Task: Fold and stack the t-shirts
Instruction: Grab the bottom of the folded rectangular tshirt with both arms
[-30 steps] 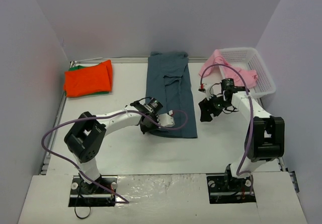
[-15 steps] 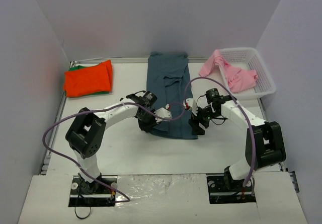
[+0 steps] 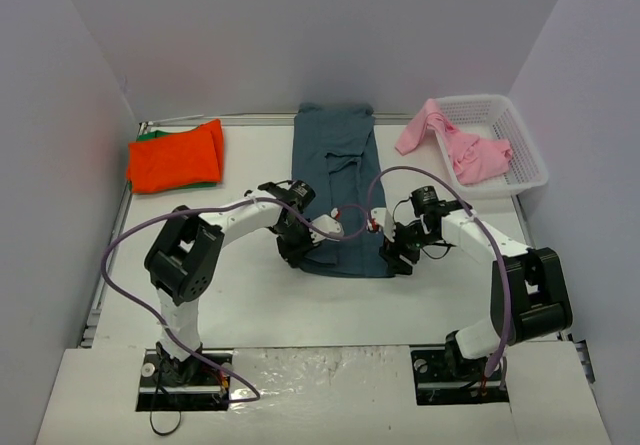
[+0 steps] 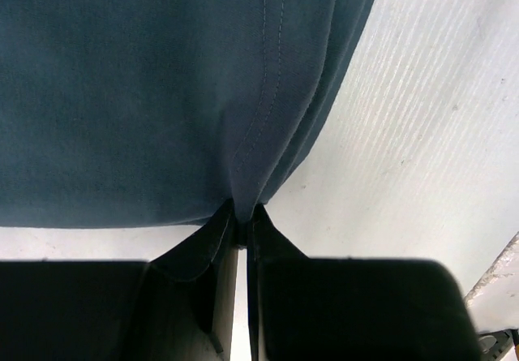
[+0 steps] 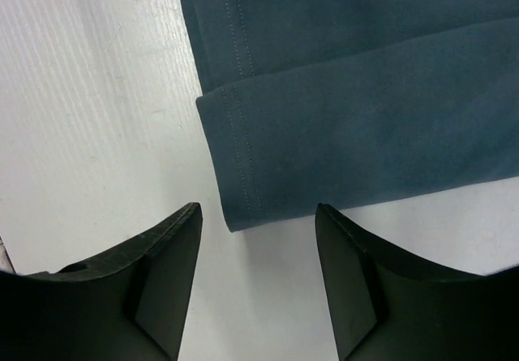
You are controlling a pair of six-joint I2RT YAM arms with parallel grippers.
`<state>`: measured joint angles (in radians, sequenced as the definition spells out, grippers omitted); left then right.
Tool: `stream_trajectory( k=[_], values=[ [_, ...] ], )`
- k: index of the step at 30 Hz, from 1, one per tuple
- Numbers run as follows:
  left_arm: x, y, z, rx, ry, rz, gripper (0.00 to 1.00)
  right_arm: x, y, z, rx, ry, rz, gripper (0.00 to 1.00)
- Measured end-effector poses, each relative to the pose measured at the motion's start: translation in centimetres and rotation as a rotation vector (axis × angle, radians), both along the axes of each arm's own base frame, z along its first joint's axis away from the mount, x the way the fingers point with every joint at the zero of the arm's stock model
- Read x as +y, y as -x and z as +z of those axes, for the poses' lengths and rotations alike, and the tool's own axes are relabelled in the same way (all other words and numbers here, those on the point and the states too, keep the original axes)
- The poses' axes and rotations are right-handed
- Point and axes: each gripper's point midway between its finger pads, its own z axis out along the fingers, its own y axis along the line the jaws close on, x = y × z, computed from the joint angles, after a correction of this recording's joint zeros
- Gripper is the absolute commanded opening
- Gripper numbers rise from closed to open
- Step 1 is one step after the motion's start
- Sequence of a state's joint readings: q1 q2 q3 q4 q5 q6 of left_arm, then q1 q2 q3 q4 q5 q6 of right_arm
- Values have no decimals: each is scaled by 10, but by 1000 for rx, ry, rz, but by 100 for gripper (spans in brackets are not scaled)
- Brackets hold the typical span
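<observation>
Left gripper (image 4: 241,215) pinched tight on the near-left hem of the slate-blue t-shirt (image 3: 337,180), laid lengthwise mid-table (image 3: 250,295). Right gripper (image 5: 258,213) spread over its near-right corner. Orange-red t-shirt (image 3: 175,160) folded far left; pink t-shirt (image 3: 455,145) hangs over white basket (image 3: 528,143).

The left arm (image 3: 240,221) and right arm (image 3: 472,233) are at the near corners of the slate-blue t-shirt (image 3: 336,170).

You see: slate-blue t-shirt (image 5: 357,77) — soft matt cloth, double-stitched hem | table (image 5: 89,93) — white, matt, finely ribbed | basket (image 3: 533,155), upper right — white plastic lattice, faintly glossy | orange-red t-shirt (image 3: 175,160), upper left — matt cloth | right gripper (image 5: 258,208) fingers (image 5: 162,272) — matt black.
</observation>
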<state>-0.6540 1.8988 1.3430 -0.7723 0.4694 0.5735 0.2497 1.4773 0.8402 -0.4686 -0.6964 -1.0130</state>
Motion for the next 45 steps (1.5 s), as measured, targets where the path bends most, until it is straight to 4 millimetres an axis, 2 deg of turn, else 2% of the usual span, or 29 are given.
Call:
stream_trajectory(
  k=[7, 12, 24, 32, 38, 45],
  values=[
    [0, 2, -4, 18, -7, 0, 2, 0, 3, -4, -4, 17, 23, 40],
    [1, 3, -6, 31, -6, 3, 2, 3, 6, -6, -11, 35, 51, 38],
    [-3, 2, -6, 96, 35, 26, 2, 13, 13, -6, -11, 45, 96, 40],
    [-6, 3, -6, 122, 44, 26, 2, 20, 23, -15, -7, 109, 156, 44],
    [-6, 2, -6, 130, 51, 32, 2, 15, 22, -19, -17, 155, 159, 50],
    [-4, 1, -5, 135, 55, 38, 2, 5, 19, -29, -8, 219, 154, 51]
  ],
)
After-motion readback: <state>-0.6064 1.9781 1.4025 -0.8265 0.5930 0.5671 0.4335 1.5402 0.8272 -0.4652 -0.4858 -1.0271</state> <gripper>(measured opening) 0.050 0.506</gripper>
